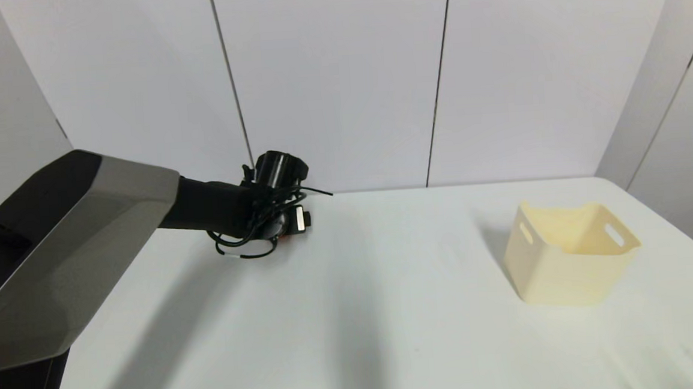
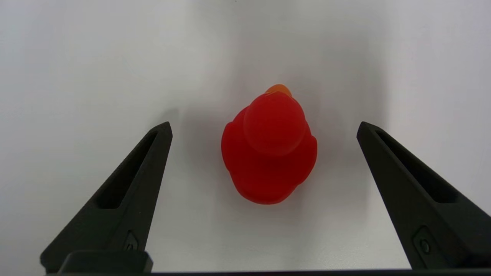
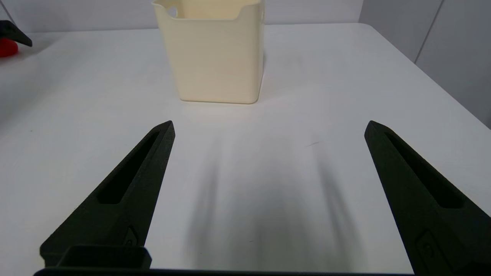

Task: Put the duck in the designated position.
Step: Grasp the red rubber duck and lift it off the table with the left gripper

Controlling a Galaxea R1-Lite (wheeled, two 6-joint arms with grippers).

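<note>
Status: approach complete, grasp not yet made. The left gripper [image 2: 264, 128] is positioned over the far left part of the white table [image 1: 354, 314], with its two black fingers [image 2: 126, 184] spread wide. The red toy duck [image 2: 269, 147] sits upright on the table between them, apart from both fingers, its orange beak pointing away from the wrist. In the head view the duck is almost wholly hidden beneath the left wrist; only a trace of red shows there.

The cream bin [image 1: 569, 253] stands on the right side of the table, well apart from the duck. It is upright and open-topped, with slot handles in its walls, and is judged to be the designated position.

The right gripper [image 3: 268, 126] hangs low over the table on the near side of the bin, fingers spread, holding nothing — evidently idle.

Remaining, by judgement: close on the duck, lift, carry it across to the bin, release.
</note>
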